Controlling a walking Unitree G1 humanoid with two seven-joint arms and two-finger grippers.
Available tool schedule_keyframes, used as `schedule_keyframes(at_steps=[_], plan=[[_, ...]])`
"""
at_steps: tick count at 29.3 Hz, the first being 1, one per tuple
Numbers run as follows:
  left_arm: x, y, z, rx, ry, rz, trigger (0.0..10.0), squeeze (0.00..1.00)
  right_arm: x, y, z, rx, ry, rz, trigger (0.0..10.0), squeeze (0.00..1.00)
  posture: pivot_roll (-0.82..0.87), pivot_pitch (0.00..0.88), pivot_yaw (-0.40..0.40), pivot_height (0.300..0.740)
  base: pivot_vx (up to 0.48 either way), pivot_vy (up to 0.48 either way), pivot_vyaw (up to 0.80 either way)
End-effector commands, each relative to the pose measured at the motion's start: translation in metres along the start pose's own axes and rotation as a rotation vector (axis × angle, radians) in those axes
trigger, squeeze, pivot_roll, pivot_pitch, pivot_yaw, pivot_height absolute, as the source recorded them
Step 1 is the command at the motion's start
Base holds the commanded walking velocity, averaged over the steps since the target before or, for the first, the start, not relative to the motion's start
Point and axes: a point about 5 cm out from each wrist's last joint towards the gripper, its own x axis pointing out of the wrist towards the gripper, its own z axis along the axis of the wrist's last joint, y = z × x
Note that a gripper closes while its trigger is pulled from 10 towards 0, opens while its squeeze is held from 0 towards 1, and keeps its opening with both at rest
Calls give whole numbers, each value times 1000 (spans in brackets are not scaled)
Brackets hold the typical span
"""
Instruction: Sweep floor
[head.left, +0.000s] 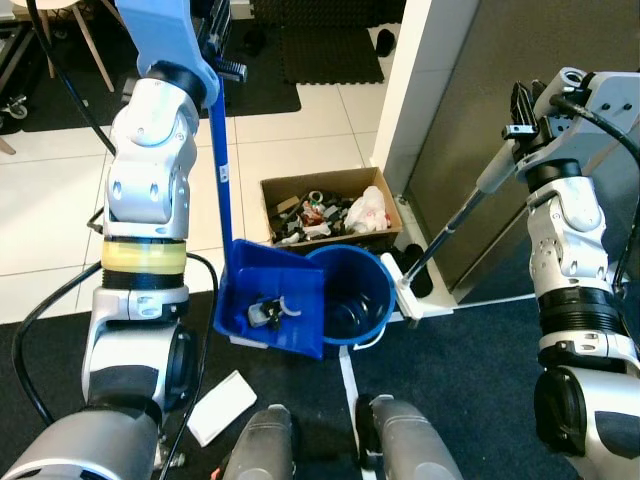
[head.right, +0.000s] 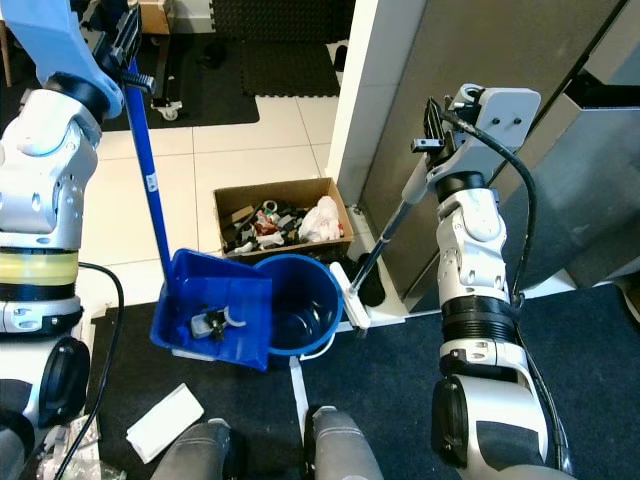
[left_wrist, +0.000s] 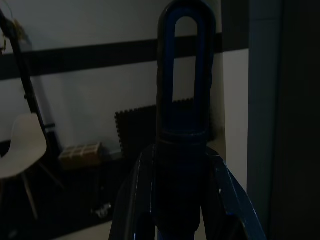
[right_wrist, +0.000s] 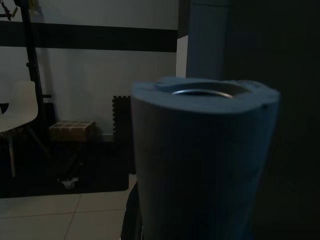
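The blue dustpan (head.left: 275, 300) is sitting tilted at the near left rim of the blue bucket (head.left: 350, 295), with small debris (head.left: 268, 313) lying in its tray; a cardboard box of clutter (head.left: 330, 210) is standing just beyond the bucket. The left gripper (head.left: 215, 60) is holding the dustpan's long blue handle (head.left: 220, 170) near its top, fingers closed around it. The right gripper (head.left: 522, 120) is holding the grey broom handle (head.left: 455, 215), fingers closed on its padded grip, while the white broom head (head.left: 408, 298) is resting beside the bucket's right rim. A white paper (head.left: 222, 406) is lying on the dark mat near the robot's feet. Risk: the debris is likely to spill onto the mat if the pan tips short of the rim, and a push from the broom head could shift the bucket.
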Motion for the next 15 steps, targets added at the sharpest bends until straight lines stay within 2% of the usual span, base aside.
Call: schedule_keyframes(at_steps=[1,5,10,14,15], plan=[[6,-10,18,27,-87,-42,10000,0,0,-2,10,-3,-53,-6,10000,0,23,0,-34,740,0,0,0],[8,-27,20,49,-106,-102,10000,0,1,-2,10,-3,-53,-7,10000,0,24,0,-34,740,0,0,0],[10,-37,19,49,-108,-134,10000,0,1,-1,10,-1,-52,-6,10000,0,27,0,-34,740,0,0,0],[13,-58,21,48,-128,-202,10000,0,1,-1,9,0,-52,-5,10000,0,21,0,-31,740,0,0,0],[13,-58,21,48,-128,-202,10000,0,1,-1,9,0,-52,-5,10000,0,21,0,-31,740,0,0,0]])
